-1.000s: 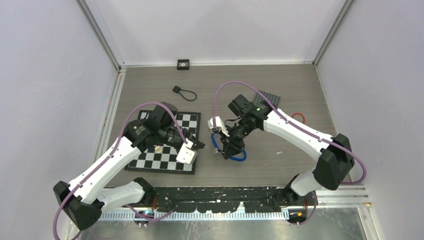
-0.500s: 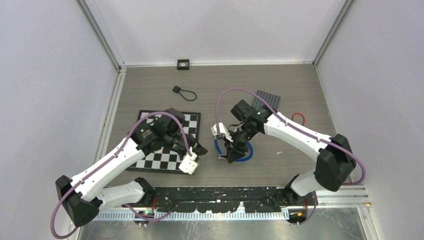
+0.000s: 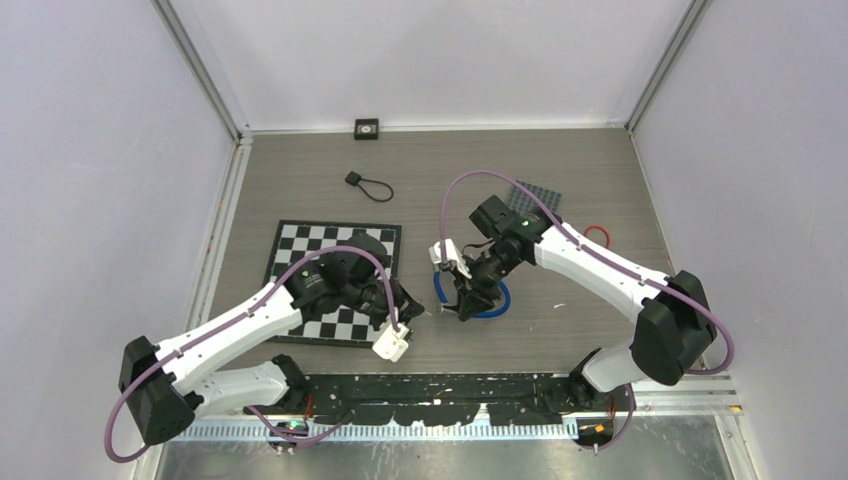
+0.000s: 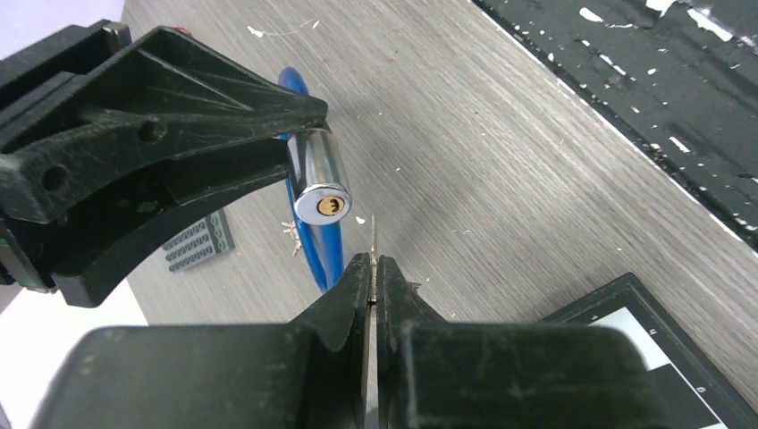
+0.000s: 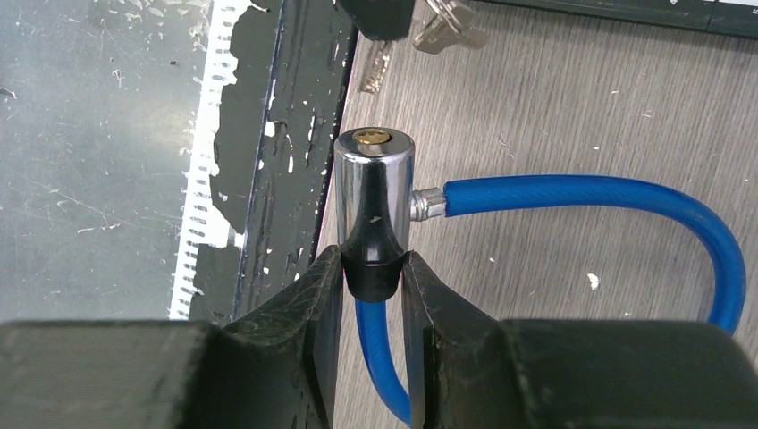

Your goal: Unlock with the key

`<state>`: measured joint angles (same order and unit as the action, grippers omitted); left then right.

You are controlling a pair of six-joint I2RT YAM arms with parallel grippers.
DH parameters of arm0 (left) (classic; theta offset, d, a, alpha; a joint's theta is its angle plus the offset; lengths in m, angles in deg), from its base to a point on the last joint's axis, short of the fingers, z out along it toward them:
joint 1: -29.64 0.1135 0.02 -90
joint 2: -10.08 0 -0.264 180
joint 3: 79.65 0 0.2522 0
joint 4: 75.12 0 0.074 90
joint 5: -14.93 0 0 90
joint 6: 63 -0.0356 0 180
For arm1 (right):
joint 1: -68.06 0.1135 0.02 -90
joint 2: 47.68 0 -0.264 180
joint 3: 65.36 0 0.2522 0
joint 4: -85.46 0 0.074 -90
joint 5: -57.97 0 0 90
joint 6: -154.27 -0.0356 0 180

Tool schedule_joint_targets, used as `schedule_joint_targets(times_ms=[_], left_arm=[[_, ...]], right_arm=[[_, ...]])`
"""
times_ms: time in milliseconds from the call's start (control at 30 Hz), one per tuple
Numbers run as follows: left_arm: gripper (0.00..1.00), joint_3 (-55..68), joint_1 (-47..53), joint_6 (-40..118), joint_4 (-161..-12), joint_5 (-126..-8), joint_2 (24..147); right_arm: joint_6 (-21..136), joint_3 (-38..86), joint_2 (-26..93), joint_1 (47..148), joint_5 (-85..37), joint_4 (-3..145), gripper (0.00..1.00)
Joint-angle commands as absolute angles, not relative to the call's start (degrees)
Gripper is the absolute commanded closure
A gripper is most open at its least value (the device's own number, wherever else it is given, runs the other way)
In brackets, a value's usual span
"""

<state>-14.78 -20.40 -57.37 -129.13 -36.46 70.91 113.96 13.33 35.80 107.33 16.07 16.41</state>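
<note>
Your left pincer (image 3: 418, 308), seen from above, sits just off the near right corner of the chessboard (image 3: 300, 250). It points at your right pincer (image 3: 464, 308), close beside it over the grey surface (image 3: 560, 170). A blue cable (image 3: 492, 311) loops around the right pincer's tip. A grey plate (image 3: 535, 193) and a red ring (image 3: 596, 234) lie farther back, well apart from both.

From the left wrist, the left pincer is pressed together on the key (image 4: 373, 234), whose thin blade stands out edge-on beyond the fingertips. The blade tip is near the round face of the lock (image 4: 320, 174), a little below and right of the brass keyhole, not touching it. The right pincer's black fingers clamp the chrome barrel from the left of that view.

From the right wrist, the right pincer pinches the lock by its black collar. The barrel stands straight out between the fingers with the keyhole at the far end. The cable leaves the barrel's side to the right and curves back down. Beyond the keyhole you see the key hanging from the left pincer, spare keys (image 5: 447, 27) beside it, apart from the lock.
</note>
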Motion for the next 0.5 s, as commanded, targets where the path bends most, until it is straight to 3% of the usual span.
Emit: schedule_joint_targets(times_ms=[0,467], left_arm=[[1.0,-16.4,-20.7,-56.0,-121.1,-36.9,69.8],[1.0,-19.7,-21.1,-53.5,-113.2,-38.7,67.5]], right_arm=[[114.7,13.2,33.1,106.3,19.1,17.1,1.0],[118.5,12.3,33.2,103.4,22.9,14.1,1.0]])
